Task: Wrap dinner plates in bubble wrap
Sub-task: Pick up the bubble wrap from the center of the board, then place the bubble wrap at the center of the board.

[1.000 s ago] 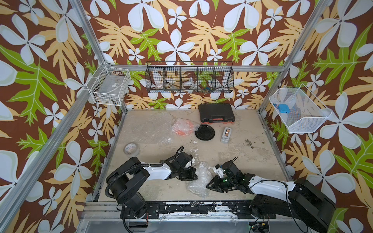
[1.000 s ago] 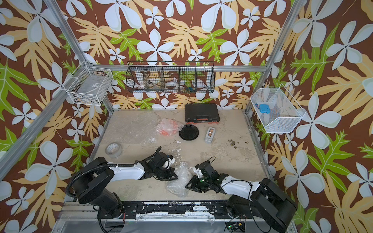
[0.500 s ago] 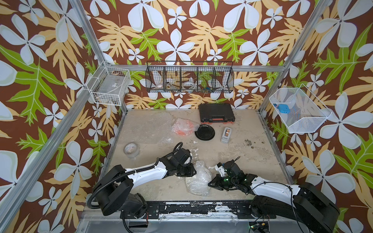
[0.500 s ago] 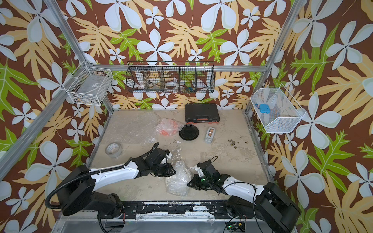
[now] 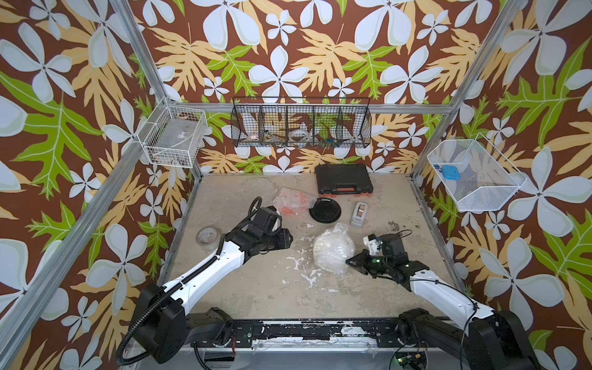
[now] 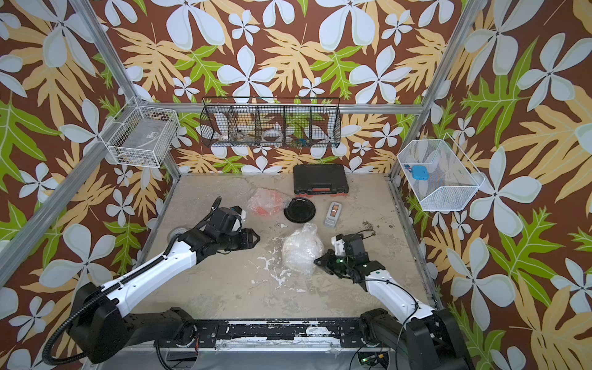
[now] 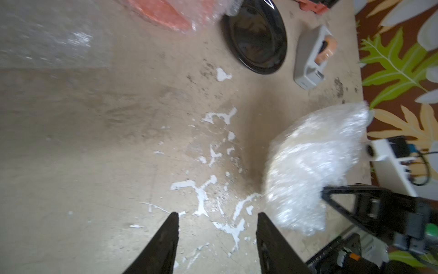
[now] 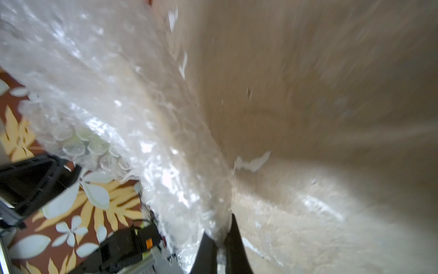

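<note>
Far left on the desk, the tape roll lies flat. Next comes the left arm: its jaws stand partly apart, gripping nothing, pointing over bare desk. Behind them sits the orange plate, swaddled in bubble wrap, with the black plate bare just beside it. Right of centre there's a bubble-wrap bundle with something pale and round inside, and the right jaws are pinched tight on its edge. The tape dispenser sits behind.
</note>
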Action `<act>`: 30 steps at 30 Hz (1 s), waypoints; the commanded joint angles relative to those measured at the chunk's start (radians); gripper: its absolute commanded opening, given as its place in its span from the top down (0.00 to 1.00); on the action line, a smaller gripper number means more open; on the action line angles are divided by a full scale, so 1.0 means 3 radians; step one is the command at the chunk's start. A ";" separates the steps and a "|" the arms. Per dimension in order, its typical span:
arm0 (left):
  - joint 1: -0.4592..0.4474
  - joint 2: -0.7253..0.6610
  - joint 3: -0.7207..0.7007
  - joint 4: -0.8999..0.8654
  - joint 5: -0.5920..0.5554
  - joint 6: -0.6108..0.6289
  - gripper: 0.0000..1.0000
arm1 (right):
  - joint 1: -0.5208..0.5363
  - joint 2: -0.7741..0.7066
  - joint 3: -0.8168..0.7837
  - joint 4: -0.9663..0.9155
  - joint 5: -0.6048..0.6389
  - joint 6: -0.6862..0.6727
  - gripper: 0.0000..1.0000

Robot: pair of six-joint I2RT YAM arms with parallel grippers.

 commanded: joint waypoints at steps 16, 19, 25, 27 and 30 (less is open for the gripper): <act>0.0527 0.1126 0.0799 -0.0181 -0.0039 0.0846 0.45 | -0.2147 0.1809 0.1521 0.0490 -0.0185 -0.0129 1.00; 0.0527 0.1310 0.0929 -0.0206 -0.0099 0.0885 0.44 | -0.2169 0.2187 0.1692 0.0526 -0.0235 -0.0126 1.00; 0.0534 0.1671 0.1233 -0.0323 -0.0308 0.0973 0.43 | -0.2166 0.2550 0.1758 0.0557 -0.0223 -0.0145 0.95; 0.0538 0.1836 0.1366 -0.0392 -0.0341 0.0991 0.42 | -0.2170 0.2570 0.1732 0.0519 -0.0185 -0.0171 0.79; 0.0539 0.2043 0.1564 -0.0487 -0.0404 0.1030 0.40 | -0.2170 0.2470 0.1640 0.0530 -0.0118 -0.0165 0.61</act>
